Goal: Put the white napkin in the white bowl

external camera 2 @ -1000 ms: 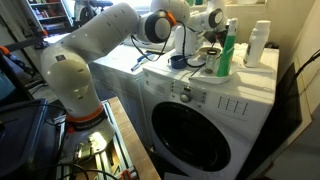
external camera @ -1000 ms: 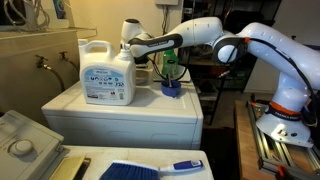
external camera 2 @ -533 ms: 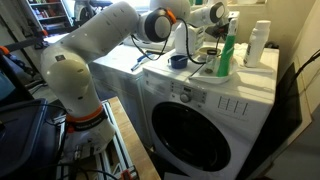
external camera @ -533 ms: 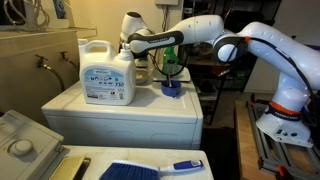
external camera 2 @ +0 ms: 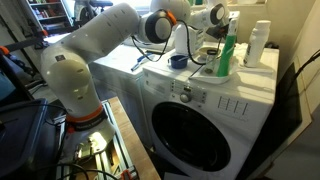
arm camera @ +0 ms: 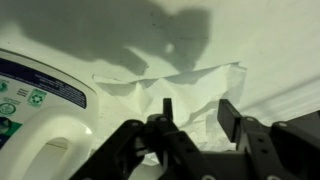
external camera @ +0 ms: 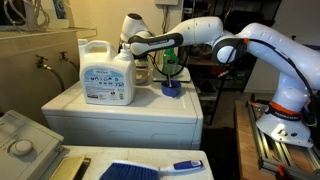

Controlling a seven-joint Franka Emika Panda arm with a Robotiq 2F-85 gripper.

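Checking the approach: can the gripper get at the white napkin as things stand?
Probably yes. In the wrist view the napkin lies just ahead of the gripper, jaws apart, nothing between; the detergent jug stands off to the side.

Looks warm and yellowish in both exterior views, goes dim toward the corners. Pretty soft and low-res all round. Murkier in the wrist view: throws a big shadow of the tool (arm camera: 197, 120) onto the white machine top, blurs it up close.

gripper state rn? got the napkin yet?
Gripper: open, jaws apart; white napkin shows beyond them, not gripped.
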